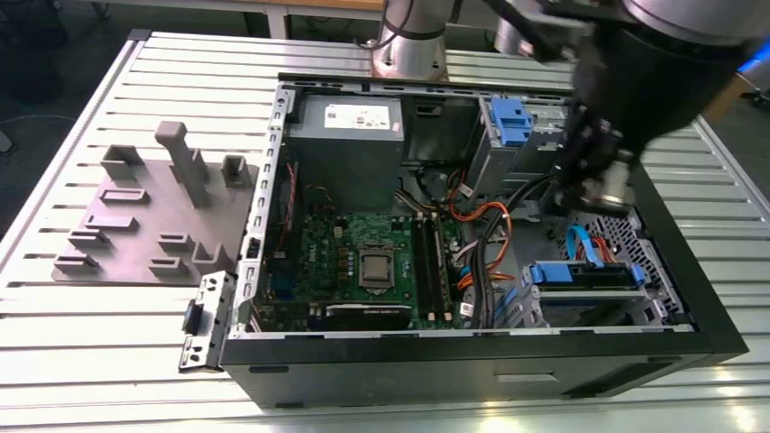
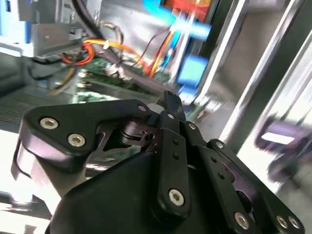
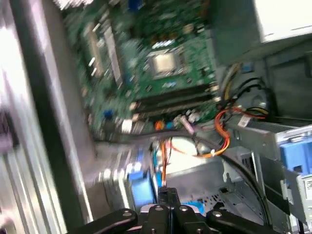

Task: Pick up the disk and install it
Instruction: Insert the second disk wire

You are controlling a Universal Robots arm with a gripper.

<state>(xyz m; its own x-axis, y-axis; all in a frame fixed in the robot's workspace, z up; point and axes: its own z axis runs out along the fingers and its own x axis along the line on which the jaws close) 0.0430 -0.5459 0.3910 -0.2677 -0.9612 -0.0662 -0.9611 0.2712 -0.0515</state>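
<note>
Both wrist views show the end effector (image 2: 168,105) clenched, empty; exterior view blurs it

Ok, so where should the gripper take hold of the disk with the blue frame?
Probably by the blue frame on the disk, coming from the open side of the case. The disk seems to sit on edge in a metal cage, so only that framed edge looks exposed.

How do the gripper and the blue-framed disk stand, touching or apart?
Apart. In the first wrist view the gripper is clear of the disk, a wide gap between.
</note>
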